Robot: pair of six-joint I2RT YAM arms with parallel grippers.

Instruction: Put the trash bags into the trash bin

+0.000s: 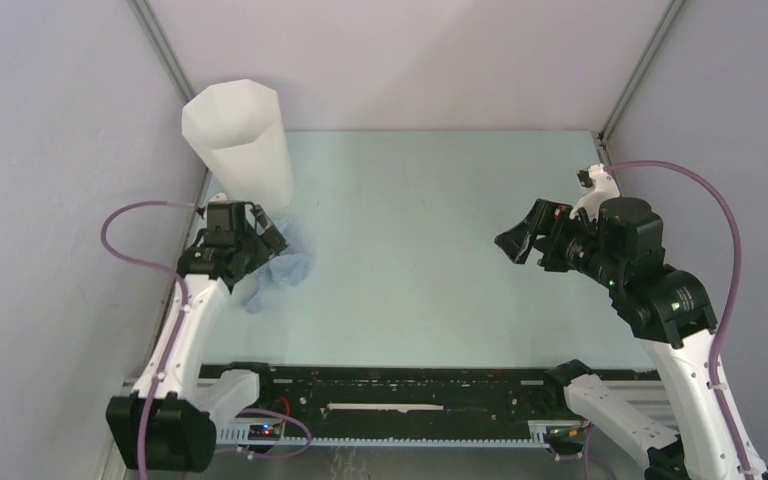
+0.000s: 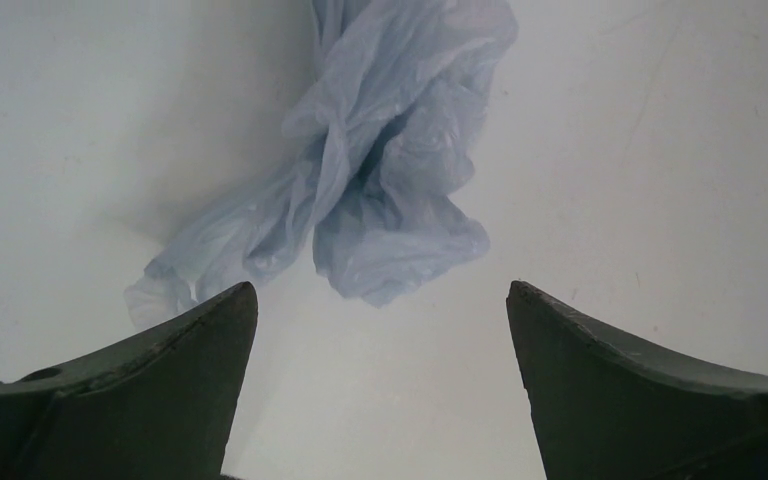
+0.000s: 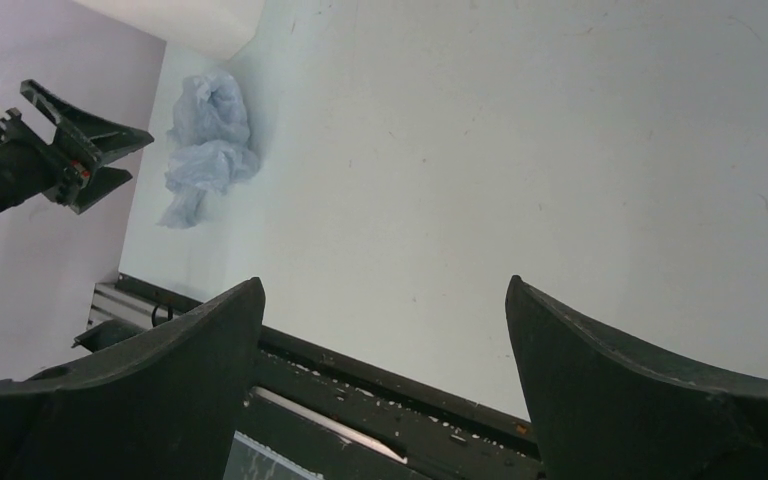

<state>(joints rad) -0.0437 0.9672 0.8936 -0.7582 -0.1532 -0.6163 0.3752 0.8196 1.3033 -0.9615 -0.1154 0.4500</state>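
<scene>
The trash bag (image 1: 287, 268) is a crumpled pale blue plastic wad lying on the table at the left, just in front of the trash bin (image 1: 240, 140). The bin is tall, white and faceted, and stands upright in the far left corner. My left gripper (image 1: 271, 236) hovers over the bag's left side. In the left wrist view the bag (image 2: 385, 180) lies just beyond the open left gripper (image 2: 381, 285), with nothing between its fingers. My right gripper (image 1: 520, 238) hangs open above the table's right half, far from the bag (image 3: 205, 150); the right gripper (image 3: 385, 281) holds nothing.
A black rail (image 1: 400, 392) runs along the near table edge between the arm bases. Grey enclosure walls (image 1: 50, 150) close in the left, right and back. Purple cables (image 1: 125, 225) loop beside each arm. The bin's base (image 3: 185, 20) shows at the top left of the right wrist view.
</scene>
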